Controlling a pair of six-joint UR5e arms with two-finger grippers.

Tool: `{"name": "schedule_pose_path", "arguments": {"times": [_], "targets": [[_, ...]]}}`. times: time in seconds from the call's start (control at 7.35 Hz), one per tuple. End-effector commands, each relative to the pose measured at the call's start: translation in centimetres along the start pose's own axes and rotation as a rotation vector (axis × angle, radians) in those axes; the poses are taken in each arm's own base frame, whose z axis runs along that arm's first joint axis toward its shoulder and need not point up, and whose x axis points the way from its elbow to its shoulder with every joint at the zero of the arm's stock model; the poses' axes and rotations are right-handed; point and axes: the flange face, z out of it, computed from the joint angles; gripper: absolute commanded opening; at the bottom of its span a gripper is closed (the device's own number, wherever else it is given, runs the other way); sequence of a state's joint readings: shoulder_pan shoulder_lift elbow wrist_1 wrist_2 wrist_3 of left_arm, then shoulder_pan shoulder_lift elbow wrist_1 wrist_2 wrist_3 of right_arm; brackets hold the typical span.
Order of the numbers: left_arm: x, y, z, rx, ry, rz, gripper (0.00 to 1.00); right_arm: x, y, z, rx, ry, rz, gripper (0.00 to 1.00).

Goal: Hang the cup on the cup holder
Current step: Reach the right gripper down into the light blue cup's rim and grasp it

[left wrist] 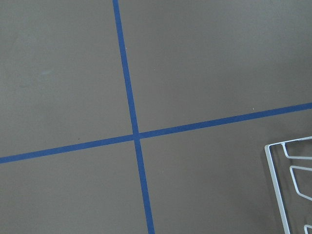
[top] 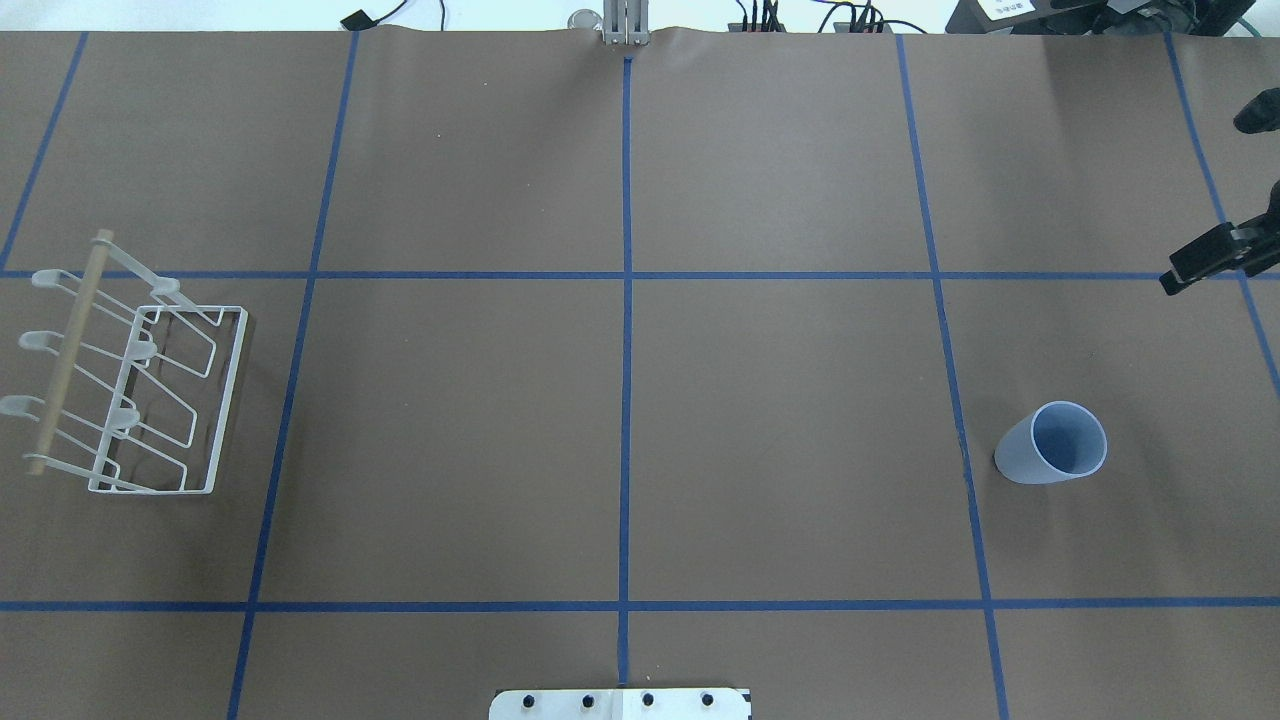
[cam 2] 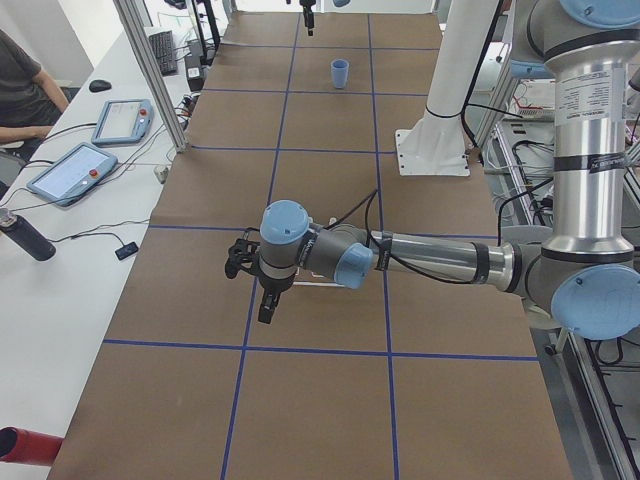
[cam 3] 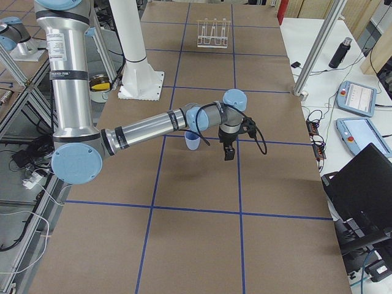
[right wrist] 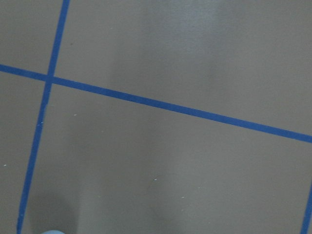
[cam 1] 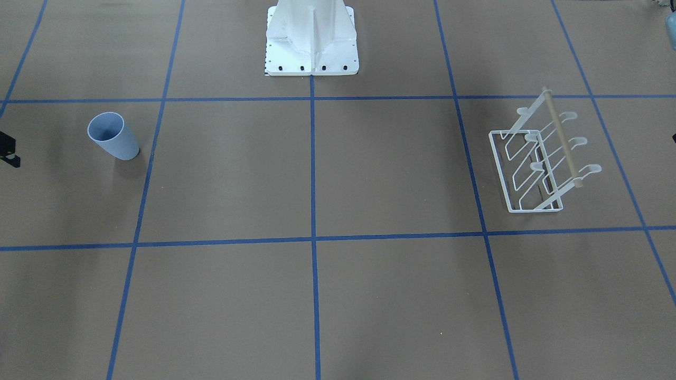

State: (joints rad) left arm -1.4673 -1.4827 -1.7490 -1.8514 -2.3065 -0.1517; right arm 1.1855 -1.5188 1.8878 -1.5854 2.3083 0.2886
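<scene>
Nearest in the right-end view, the black two-finger right gripper hangs near the pale blue tapered plastic cup; its finger gap is unreadable. Overhead, the cup stands upright, mouth up, well apart from the white wire, wooden-rodded cup holder (right arm nearer, I judge). Left-end view: the left gripper, spacing likewise unclear, hovers by the cup holder.

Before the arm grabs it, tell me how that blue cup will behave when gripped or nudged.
The cup looks empty and thin-walled, so probably light. It stands on its narrower end, so a high push would likely tip it. Smooth tapered sides may slip in a pinch.
</scene>
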Motion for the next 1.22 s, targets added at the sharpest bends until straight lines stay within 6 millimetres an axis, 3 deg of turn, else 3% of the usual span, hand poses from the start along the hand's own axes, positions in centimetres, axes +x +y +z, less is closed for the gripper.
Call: {"name": "schedule_pose_path", "arguments": {"times": [0.0,0.14,0.54,1.09], "targets": [[0.1,0.0,-0.2,0.004,-0.001,0.003,0.98,-6.6,1.7,2.0,-0.048,-0.034,-0.038,1.0],[0.3,-0.1,-0.3,0.005,0.002,0.006,0.98,-8.0,2.3,3.3,-0.075,-0.04,-0.066,1.0],[1.2,-0.2,-1.2,0.021,0.012,0.02,0.98,-9.1,4.6,6.3,-0.118,-0.046,-0.129,1.0],[1.3,-0.2,-1.3,0.023,0.011,-0.016,0.98,-8.1,6.3,7.3,-0.147,-0.038,-0.125,1.0]]}}
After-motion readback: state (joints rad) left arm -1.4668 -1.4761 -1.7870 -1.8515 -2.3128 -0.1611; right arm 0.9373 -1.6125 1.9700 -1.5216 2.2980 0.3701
